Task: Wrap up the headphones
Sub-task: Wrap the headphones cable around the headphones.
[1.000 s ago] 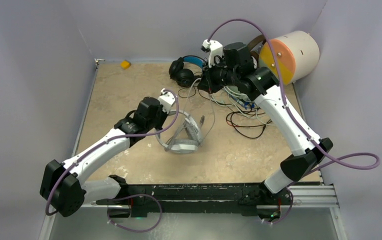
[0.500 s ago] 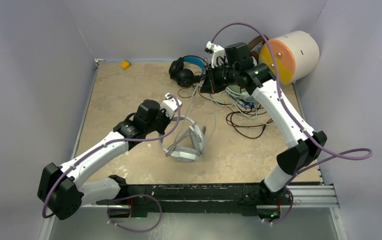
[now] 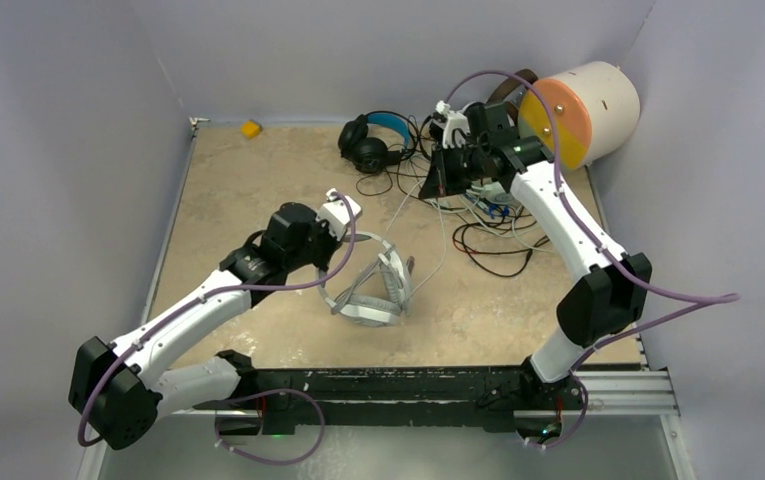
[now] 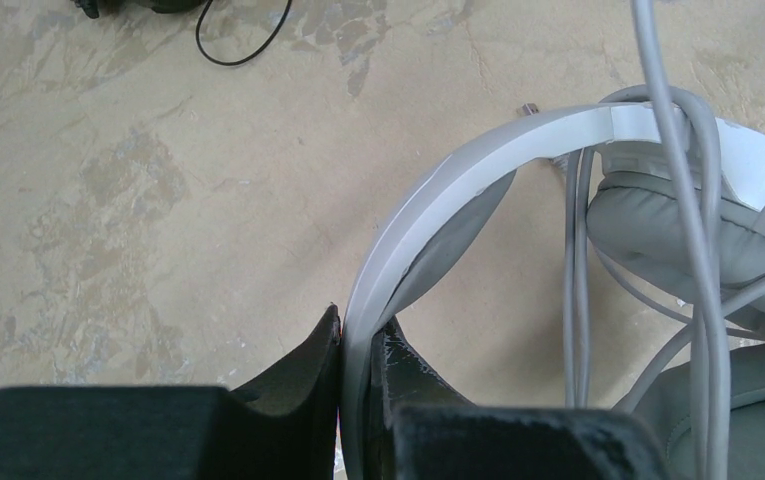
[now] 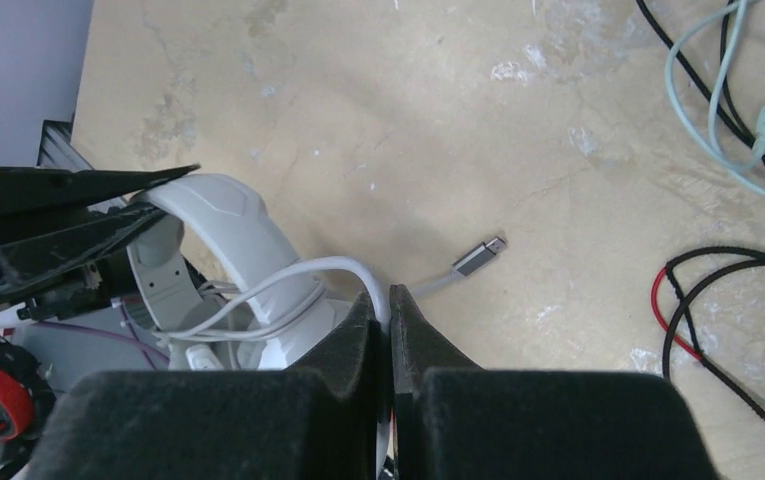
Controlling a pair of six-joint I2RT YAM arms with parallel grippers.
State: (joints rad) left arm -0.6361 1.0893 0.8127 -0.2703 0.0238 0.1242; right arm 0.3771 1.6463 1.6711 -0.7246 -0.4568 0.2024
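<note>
Headband [image 4: 428,200] of the white-grey headset [image 3: 373,290] — lying mid-frame on the counter [image 3: 238,180] — sits pinched in our left tool [image 4: 356,340]; our right tool [image 5: 390,305], upper right of the overhead view, is closed on its grey cable [image 5: 328,262].

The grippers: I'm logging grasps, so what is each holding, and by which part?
The left gripper pinches the white-grey headset by its headband; the right gripper pinches that headset's cable partway along its length.

No text, label, brand or number is legible in any view. The white-grey headset [image 3: 373,298] and the cream cylinder [image 3: 608,92] show no readable marking.
</note>
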